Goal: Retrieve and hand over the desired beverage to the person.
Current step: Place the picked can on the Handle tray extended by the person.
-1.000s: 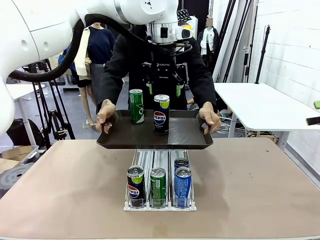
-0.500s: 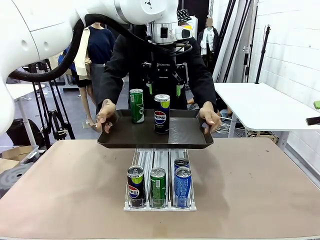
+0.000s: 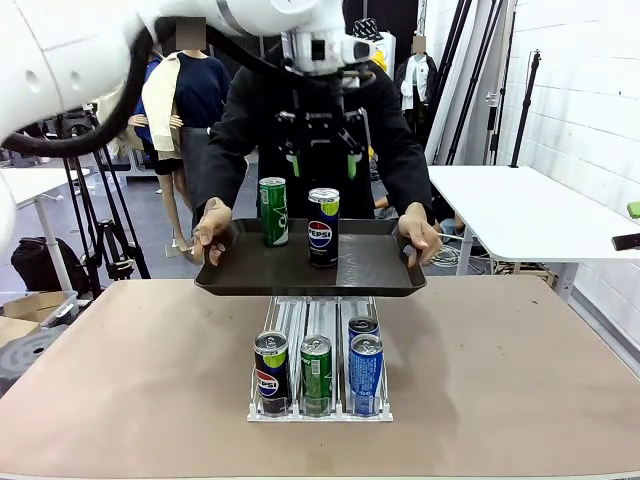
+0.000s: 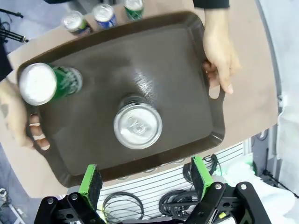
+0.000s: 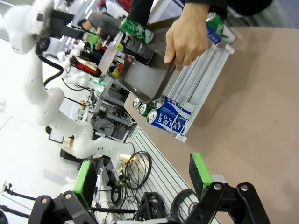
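The person (image 3: 300, 120) is largely hidden behind the left arm, holding a dark tray (image 3: 370, 270) by both ends above the can rack (image 3: 320, 400). On it stand a Pepsi can (image 3: 322, 228) and a green can (image 3: 272, 211). The left gripper (image 3: 322, 165) hangs straight above the Pepsi can, jaws wide and empty; the right gripper (image 5: 140, 179) is also spread, held well above the table at the right side.

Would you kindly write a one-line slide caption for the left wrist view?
Open left gripper above a Pepsi can and green can on the dark tray the person's hands hold.

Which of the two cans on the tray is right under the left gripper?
The Pepsi can, directly below the open left gripper; the green can stands off toward the tray's corner.
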Tool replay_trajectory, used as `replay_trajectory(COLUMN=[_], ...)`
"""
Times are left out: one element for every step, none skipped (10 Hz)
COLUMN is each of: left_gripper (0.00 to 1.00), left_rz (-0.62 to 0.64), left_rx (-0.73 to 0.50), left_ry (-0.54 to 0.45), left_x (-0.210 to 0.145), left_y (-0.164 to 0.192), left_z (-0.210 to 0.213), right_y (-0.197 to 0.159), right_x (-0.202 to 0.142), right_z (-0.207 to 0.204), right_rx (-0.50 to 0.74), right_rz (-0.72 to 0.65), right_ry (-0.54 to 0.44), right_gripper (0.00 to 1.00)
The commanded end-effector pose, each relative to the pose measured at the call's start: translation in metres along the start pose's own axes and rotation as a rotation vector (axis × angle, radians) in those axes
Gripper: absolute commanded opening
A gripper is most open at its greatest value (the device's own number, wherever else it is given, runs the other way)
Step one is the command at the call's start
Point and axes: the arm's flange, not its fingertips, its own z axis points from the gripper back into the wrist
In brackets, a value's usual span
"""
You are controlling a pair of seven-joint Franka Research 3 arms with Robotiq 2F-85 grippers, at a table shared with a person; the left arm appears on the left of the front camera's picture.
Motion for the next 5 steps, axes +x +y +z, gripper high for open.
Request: replay_trajectory(left_gripper=[1.00,1.00,1.00,1.00,1.00], left_rz=[0.101,0.129,0.172,0.247,0.302], left_rx=[-0.085,-0.104,-0.125,-0.172,-0.236], left_ry=[-0.040,-0.053,-0.058,-0.064,-0.061], left_x=[-0.029,-0.036,-0.045,-0.059,-0.074], left_y=[0.048,0.070,0.099,0.146,0.191], left_z=[0.023,0.034,0.043,0.049,0.050], right_y=[0.000,0.000,0.000,0.000,0.000], right_x=[-0.002,-0.002,-0.002,-0.002,-0.002], right_z=[-0.002,-0.002,-0.002,-0.002,-0.002], right_rx=[-0.009,-0.009,-0.009,-0.009,-0.009], right_rz=[0.003,0.003,0.003,0.003,0.003], right_ry=[-0.009,-0.009,-0.009,-0.009,-0.009], right_gripper=[1.00,1.00,1.00,1.00,1.00])
